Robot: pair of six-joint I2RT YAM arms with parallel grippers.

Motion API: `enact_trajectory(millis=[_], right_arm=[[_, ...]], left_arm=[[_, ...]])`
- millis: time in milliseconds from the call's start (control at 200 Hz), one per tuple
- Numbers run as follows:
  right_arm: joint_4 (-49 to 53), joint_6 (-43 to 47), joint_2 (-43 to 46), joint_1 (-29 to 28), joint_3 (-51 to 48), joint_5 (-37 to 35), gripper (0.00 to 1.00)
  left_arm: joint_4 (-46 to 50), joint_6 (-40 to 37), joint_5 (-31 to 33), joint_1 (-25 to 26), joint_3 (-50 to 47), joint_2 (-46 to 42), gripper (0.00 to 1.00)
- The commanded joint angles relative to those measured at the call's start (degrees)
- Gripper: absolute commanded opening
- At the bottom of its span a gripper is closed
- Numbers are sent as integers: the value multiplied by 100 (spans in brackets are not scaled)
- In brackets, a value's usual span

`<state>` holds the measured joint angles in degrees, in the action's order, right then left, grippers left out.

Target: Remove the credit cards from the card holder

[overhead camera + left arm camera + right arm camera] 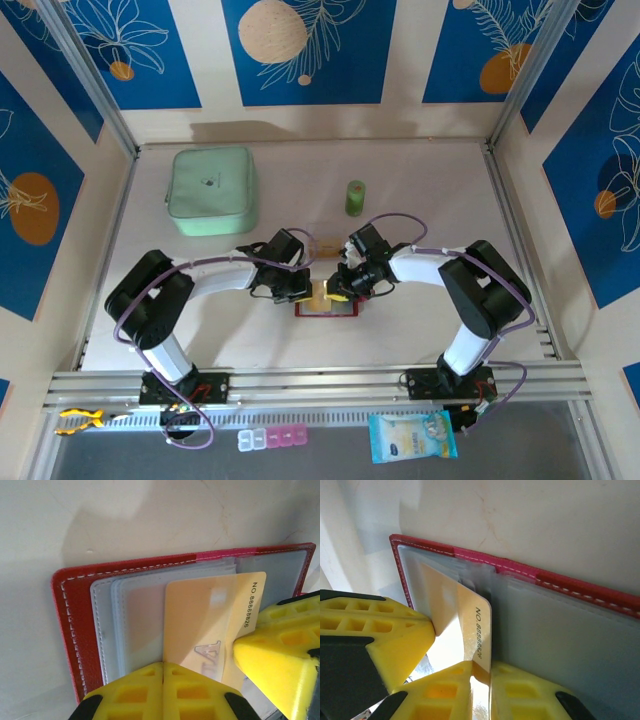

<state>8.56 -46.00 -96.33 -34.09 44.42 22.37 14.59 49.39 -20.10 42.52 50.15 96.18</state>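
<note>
- Right wrist view: the right pincer has its jaws drawn almost together on the free end of a credit card. The card's thin edge runs up between the two yellow fingertips.
- Left wrist view: the left pincer is fully closed with nothing between its jaws. Its joined tips rest on the clear pockets of the card holder, apparently pinning it down.
- The card holder lies open and flat on the bench, between the two arms near the front middle. The card sticks partway out of one pocket, toward the right pincer's side.
- The card is beige-orange and glossy, with a printed number along its exposed end and a pale logo.
- The holder is red with white stitching and has stacked greyish see-through sleeves.
- As I judge it, the card is light, thin and stiff, with a slick face. The sound place to take it is the exposed end, with its flat faces between the pads. A hold too near a corner could let it pivot or slip.
- The sleeves look soft and clingy, and the holder seems light enough to drag along with the card. It therefore needs holding down while the card is drawn straight along the pocket's line.
- I cannot tell whether more cards sit in the other sleeves.
</note>
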Motion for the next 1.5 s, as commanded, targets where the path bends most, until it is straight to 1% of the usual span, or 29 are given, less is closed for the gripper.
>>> enact_trajectory(millis=[0,170,440,605,760,1020,1160,1330,1496], right_arm=[[104,-3,83,22,-66,-21,14],[463,207,279,79,-79,-279,13],[842,448,626,156,-32,-355,11],[1189,648,805,157,144,-524,9],[1485,895,888,180,296,-598,7],[2090,1616,959,283,754,-718,5],[2636,2404,917,342,1176,-891,3],[3122,3604,880,367,1573,-1170,2],[3593,5159,749,366,2094,-1559,0]], left_arm=[[183,-52,77,40,-112,68,2],[185,-34,81,38,-117,26,2],[149,-4,59,37,-121,-51,3],[129,36,74,42,-146,-118,3],[87,58,40,37,-127,-152,5],[123,36,32,-10,11,-265,10],[141,35,110,-67,-13,-480,12],[141,18,249,-177,-152,-844,14],[73,-8,363,-304,-392,-1240,17]])
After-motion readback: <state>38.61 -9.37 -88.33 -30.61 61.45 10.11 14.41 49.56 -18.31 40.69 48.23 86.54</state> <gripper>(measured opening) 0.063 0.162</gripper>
